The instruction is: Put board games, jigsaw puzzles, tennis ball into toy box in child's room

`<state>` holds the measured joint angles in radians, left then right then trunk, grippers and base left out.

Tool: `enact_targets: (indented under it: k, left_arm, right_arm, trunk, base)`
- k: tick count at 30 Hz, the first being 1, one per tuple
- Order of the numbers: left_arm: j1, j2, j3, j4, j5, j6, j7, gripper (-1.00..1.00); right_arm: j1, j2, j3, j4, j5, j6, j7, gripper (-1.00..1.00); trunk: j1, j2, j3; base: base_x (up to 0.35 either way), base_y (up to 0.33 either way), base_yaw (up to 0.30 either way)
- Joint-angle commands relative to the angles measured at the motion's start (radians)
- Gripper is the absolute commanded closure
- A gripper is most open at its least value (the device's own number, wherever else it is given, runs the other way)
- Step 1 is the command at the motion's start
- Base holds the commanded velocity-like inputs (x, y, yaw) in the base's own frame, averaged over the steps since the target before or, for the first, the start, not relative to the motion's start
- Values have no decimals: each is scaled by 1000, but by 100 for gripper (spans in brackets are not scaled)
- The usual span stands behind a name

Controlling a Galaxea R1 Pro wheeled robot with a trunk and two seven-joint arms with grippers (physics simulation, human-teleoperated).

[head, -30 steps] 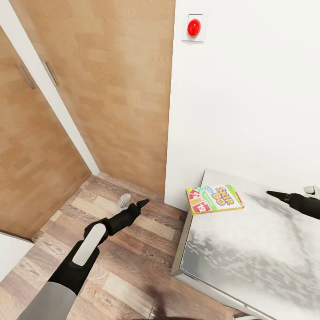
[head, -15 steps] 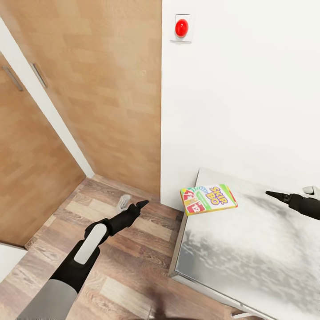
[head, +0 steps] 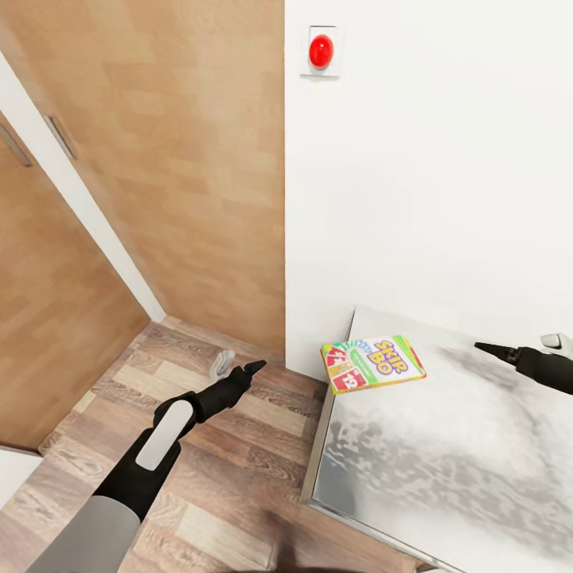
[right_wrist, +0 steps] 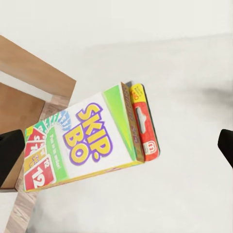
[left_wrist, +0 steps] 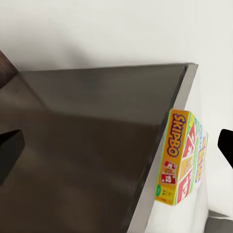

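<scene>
SKIP-BO box [head: 372, 363] lay flat on the bed [head: 477, 469], at the corner nearest the wall, w/ one end jutting a bit past the bed's edge over the wood floor [head: 231, 469]. Bed cover looked pale grey-white, mottled.

Right gripper [head: 487, 348] hovered above the bed, just beside the box but apart from it, tip pointing toward it. In the right wrist view the box [right_wrist: 92, 143] sat between the two dark fingertips [right_wrist: 10, 155], which stood wide apart at either edge of the picture – jaws wide open, holding nothing.

Left gripper [head: 253, 368] hung over the floor, near the bed corner, pointing toward the wall. Left wrist view showed the box's side [left_wrist: 182, 158] hanging off the bed edge; jaws spread wide there too, empty.

Red round button [head: 321, 51] on a white plate on the wall above. Small grey piece seen against the floor by the wood-panel cupboard [head: 159, 159] was part of the left gripper.
</scene>
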<state>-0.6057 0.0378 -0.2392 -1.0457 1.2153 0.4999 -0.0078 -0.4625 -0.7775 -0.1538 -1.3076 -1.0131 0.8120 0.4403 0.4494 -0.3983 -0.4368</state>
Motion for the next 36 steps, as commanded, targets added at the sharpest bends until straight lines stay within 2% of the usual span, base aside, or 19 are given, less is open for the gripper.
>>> enact_targets:
  k: [1, 26, 31, 33, 36]
  left_arm:
    - [-1, 1, -1, 0, 3, 2, -1, -100]
    - [-4, 1, -2, 34, -4, -5, -3, -100]
    - [-4, 0, -3, 35, -30, -5, -8, -100]
    - [-5, -2, -3, 36, -57, -6, -16, -100]
    - [-5, -3, -3, 36, -70, -8, -21, -100]
  right_arm:
    - [-1, 0, -1, 0, 1, 6, 3, -100]
    - [1, 11, -1, -5, 1, 6, 3, -100]
    - [1, 11, -1, -5, 1, 6, 3, -100]
    - [1, 11, -1, -5, 1, 6, 3, -100]
    - [1, 11, -1, -5, 1, 6, 3, -100]
  trunk:
    - [1, -2, -1]
    - [1, -2, -1]
    - [1, -2, -1]
    - [1, -2, -1]
    - [1, -2, -1]
  base:
    - [23, 0, -6]
    - [5, 0, -1]
    - [23, 0, 0]
    - [116, 0, 0]
    - [166, 0, 0]
